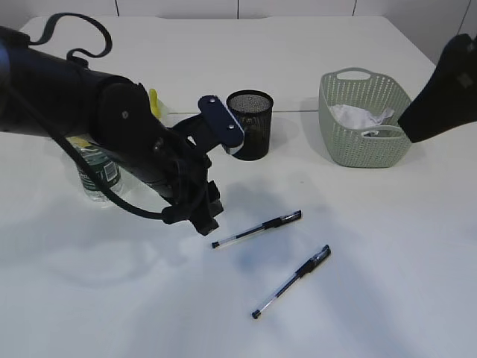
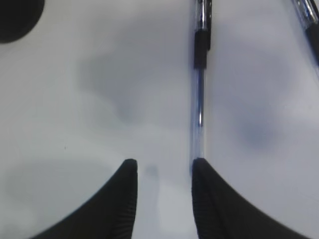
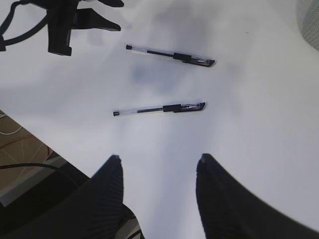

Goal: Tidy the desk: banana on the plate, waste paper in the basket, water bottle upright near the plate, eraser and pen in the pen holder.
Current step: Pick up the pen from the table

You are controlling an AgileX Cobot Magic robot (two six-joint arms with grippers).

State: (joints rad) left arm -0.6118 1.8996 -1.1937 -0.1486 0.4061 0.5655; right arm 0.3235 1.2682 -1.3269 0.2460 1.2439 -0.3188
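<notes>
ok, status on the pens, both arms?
Left gripper open, low over the table, nearer pen at its right fingertip. Right gripper open, empty, off to the side. Both pens loose on the table; holder unobstructed.

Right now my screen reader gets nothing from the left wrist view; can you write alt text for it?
The open left gripper hovers over the white table, with a clear-barrelled pen running up from beside its right-hand finger. A second pen crosses the top right corner, and a dark round shape fills the top left corner.
</notes>
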